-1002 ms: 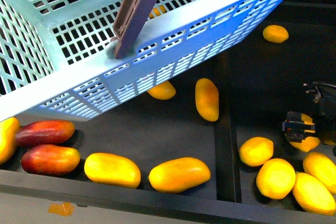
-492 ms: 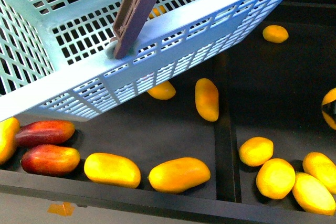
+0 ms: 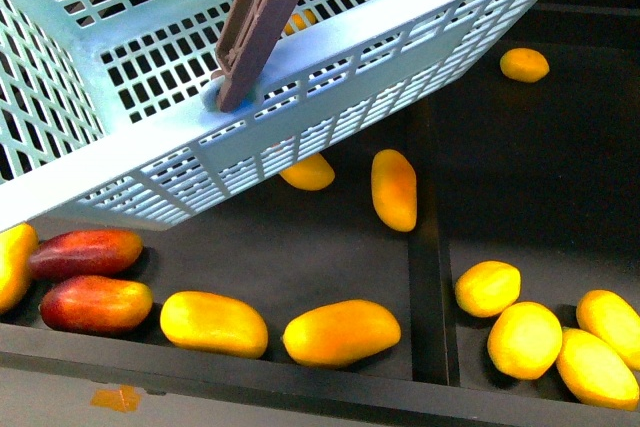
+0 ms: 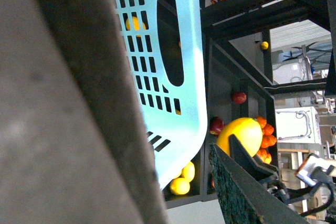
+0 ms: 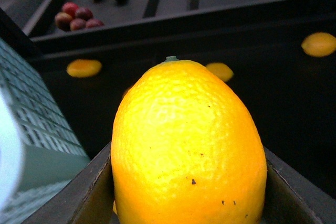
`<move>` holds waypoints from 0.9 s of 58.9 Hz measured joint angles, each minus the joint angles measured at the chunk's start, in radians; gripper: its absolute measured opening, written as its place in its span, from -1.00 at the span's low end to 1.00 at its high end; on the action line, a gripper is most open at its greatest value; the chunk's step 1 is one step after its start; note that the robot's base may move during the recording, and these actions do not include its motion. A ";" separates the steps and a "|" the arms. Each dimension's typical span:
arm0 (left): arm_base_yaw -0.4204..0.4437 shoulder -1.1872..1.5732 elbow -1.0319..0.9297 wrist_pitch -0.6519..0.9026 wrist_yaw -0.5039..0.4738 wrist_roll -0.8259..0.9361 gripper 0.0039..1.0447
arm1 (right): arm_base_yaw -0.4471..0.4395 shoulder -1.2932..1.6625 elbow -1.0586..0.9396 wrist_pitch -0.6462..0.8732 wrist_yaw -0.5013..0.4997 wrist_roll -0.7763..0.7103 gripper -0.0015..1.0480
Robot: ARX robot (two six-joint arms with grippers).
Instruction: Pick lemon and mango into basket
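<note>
Right gripper (image 5: 191, 195) has slipped out of the front view at the right, clamping the lemon (image 5: 189, 140) beside the tilted basket (image 3: 350, 42); left gripper (image 4: 178, 182) closure cannot be told

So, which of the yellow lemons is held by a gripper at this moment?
The lemon filling the right wrist view: it sits gripped in the right gripper. The other lemons lie loose on the black tray in the front view.
</note>
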 joint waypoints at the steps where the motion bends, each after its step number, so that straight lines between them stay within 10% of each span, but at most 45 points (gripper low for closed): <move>1: 0.000 0.000 0.000 0.000 0.000 0.000 -0.46 | 0.016 -0.005 0.010 -0.002 0.010 0.012 0.20; 28: 0.000 0.000 0.000 0.000 0.000 0.000 -0.46 | 0.351 0.085 0.212 -0.001 0.191 0.108 0.20; 53: 0.000 0.000 0.000 0.000 0.000 0.000 -0.46 | 0.439 0.172 0.249 0.008 0.243 0.137 0.20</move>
